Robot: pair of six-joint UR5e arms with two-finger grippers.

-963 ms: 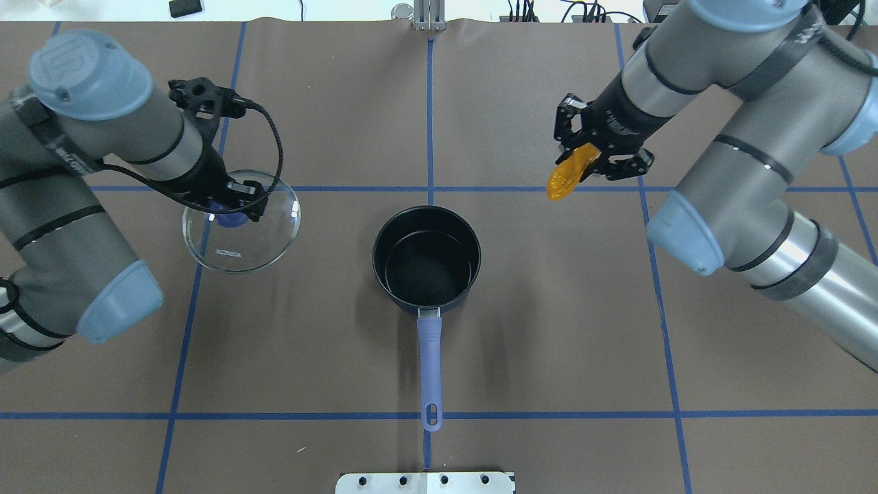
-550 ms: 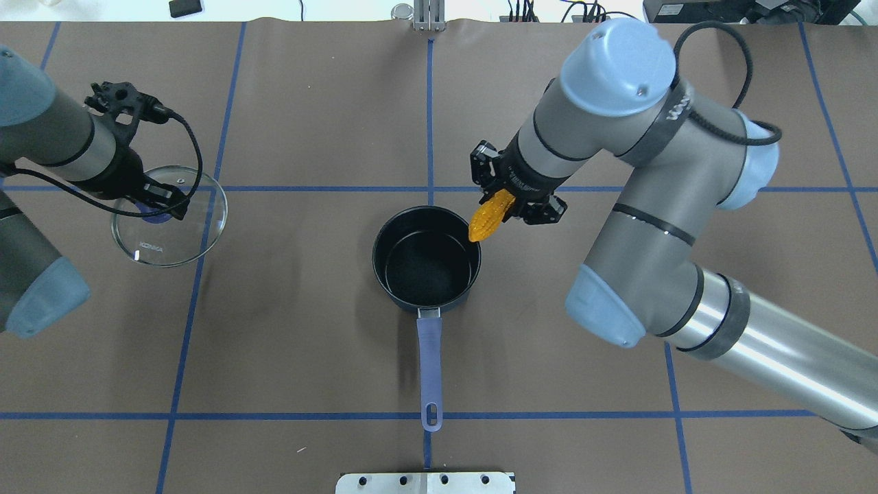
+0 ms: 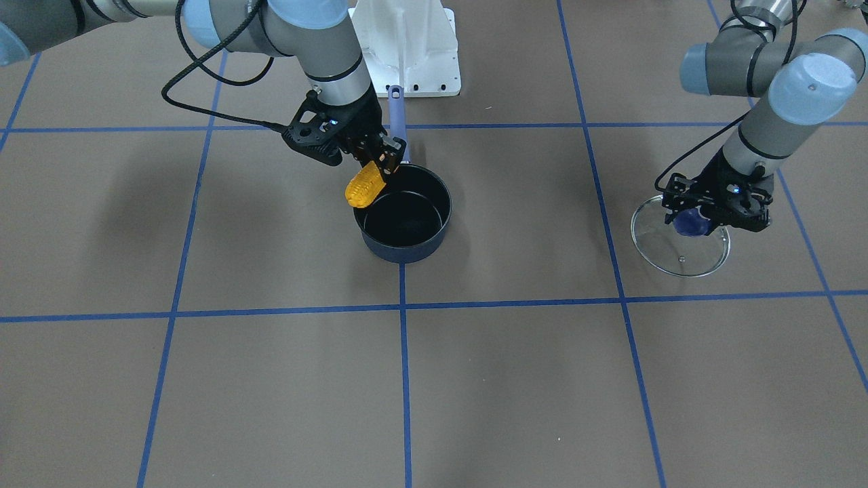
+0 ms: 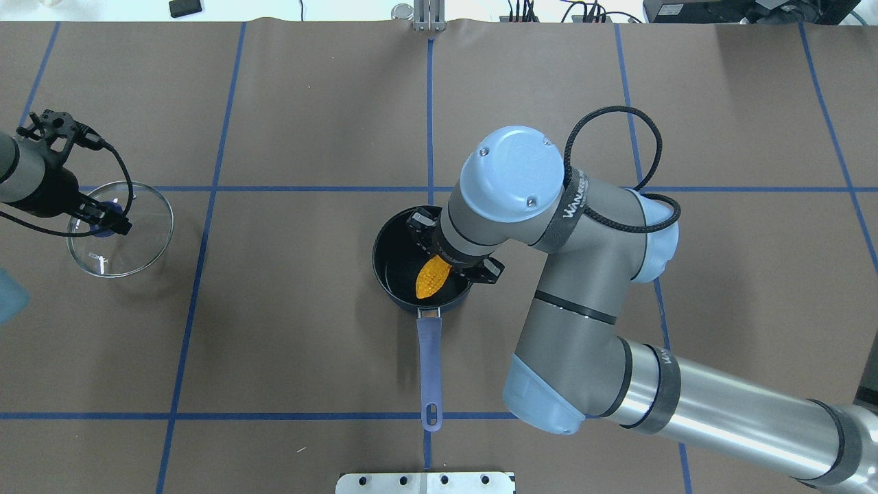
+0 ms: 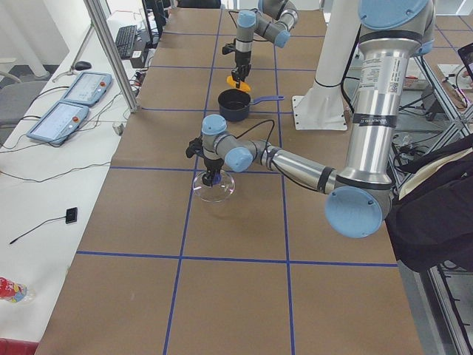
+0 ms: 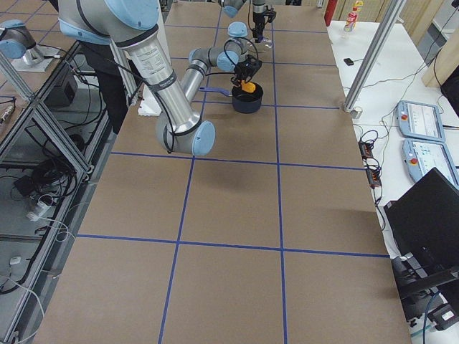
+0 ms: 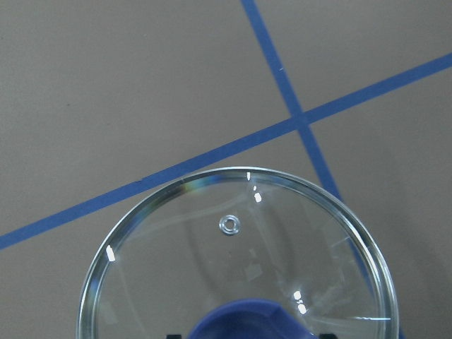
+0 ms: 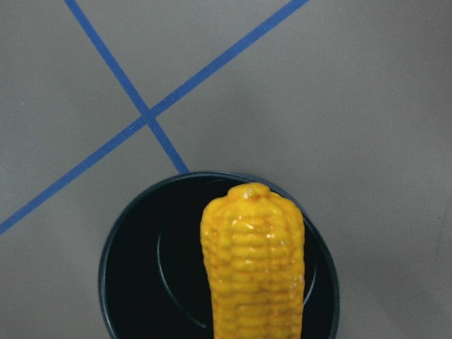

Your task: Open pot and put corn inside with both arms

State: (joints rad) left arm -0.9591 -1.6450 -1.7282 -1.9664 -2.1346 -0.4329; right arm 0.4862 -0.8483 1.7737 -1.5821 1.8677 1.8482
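Now my right gripper [image 3: 371,154] has swung in from well off to the side: a second ago it held the corn [image 4: 431,276] far out from the pot [image 3: 405,238], a moment later it was at the rim, and at this point the cob hangs straight below my fingers, over the dark opening. The jaws are clamped on the cob's upper end. It points tip-down and a little tilted, and my right wrist view shows its tip framed by the pot's round mouth. From the front it looks to be above the rim, not yet inside.

Meanwhile my left gripper [image 3: 717,205] has carried the glass lid [image 4: 143,241] farther out, well apart from the pot. Its jaws are closed on the blue knob [image 3: 692,222], with the lid low beneath them. The lid is held clear of the table [image 4: 309,329].

So the opening step looks done and the way in is free. I judge that what is left is to lower the corn a little and let go, keeping the cob off the near rim so that it does not tip the pot.
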